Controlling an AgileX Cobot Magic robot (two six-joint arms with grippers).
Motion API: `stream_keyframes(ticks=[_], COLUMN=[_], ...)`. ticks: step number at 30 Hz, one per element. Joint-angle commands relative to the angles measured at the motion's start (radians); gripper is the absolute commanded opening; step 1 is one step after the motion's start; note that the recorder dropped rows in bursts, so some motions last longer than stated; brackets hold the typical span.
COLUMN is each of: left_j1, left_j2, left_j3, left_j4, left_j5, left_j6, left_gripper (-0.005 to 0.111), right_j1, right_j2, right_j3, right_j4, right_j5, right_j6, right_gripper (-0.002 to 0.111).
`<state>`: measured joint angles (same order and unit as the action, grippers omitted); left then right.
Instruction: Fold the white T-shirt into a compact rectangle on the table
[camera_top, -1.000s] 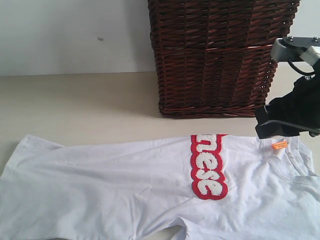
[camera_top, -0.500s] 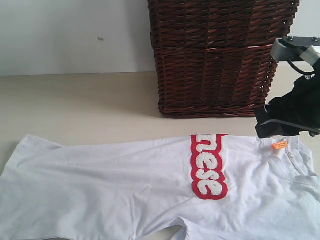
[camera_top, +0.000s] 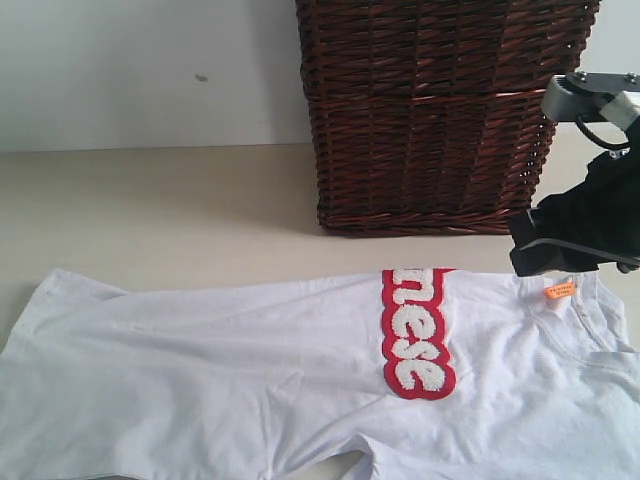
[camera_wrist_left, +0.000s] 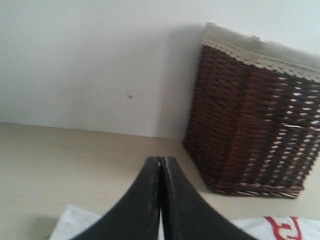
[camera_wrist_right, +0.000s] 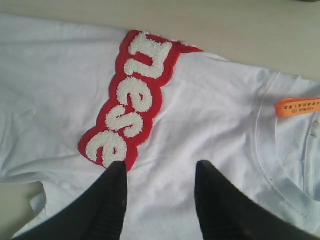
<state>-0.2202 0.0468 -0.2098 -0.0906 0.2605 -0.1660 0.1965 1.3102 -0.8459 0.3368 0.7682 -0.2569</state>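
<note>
Fingers (camera_wrist_left: 142, 207) of the left gripper (camera_wrist_left: 161, 160) are pressed together, empty, above the wide pale beige table (camera_top: 150, 210). On it the soft white T-shirt (camera_top: 200, 370) with red-outlined fuzzy lettering lies flat, perhaps folded once along the far edge; most folding remains. The right gripper (camera_wrist_right: 160, 165) hovers over it, fingers apart. The shirt's near edge is cut off.

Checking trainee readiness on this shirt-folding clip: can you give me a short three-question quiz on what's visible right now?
1. True or false: the left gripper is shut.
2. What stands on the table behind the white T-shirt? A) a dark wicker basket B) a cardboard box C) a plastic bin
3. What colour is the tag at the shirt's collar?
Key: 1 true; 2 A; 3 orange.
</note>
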Motion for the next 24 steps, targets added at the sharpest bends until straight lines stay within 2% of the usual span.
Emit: stream_keyframes(ticks=[1,5,8,12,13,20,24], left_j1=[0.157,0.288,0.324,0.337,0.337,0.337,0.337], left_j2=[-0.047,-0.047,-0.047,-0.047,-0.047,-0.047,-0.047], left_j3=[0.045,0.085,0.138,0.210,0.210,0.210,0.210], left_j4=[0.001,0.011,0.039,0.039,0.048,0.114,0.114], left_j5=[-0.006,-0.011,-0.062,-0.216,-0.168,-0.154,-0.089], left_j6=[-0.004,-0.002,-0.002,-0.002,0.007,0.043,0.116], left_gripper=[0.000,0.000,0.000,0.000,0.000,0.000,0.000], right_j1=[0.002,0.002,0.002,0.002,0.002,0.002,0.002], right_j2=[-0.007,-0.007,-0.007,-0.007,-0.007,-0.007,-0.007], right_j3=[0.001,0.001,0.001,0.001,0.001,0.001,0.001], right_j4=[0.003,0.003,0.004,0.004,0.004,0.004,0.004], right_j5=[-0.009,-0.009,-0.014,-0.014,-0.014,-0.014,-0.014], right_j6=[-0.004,-0.004,-0.004,-0.004,-0.004,-0.004,-0.004], right_gripper=[0.043,0.043,0.043,0.043,0.043,0.043,0.043])
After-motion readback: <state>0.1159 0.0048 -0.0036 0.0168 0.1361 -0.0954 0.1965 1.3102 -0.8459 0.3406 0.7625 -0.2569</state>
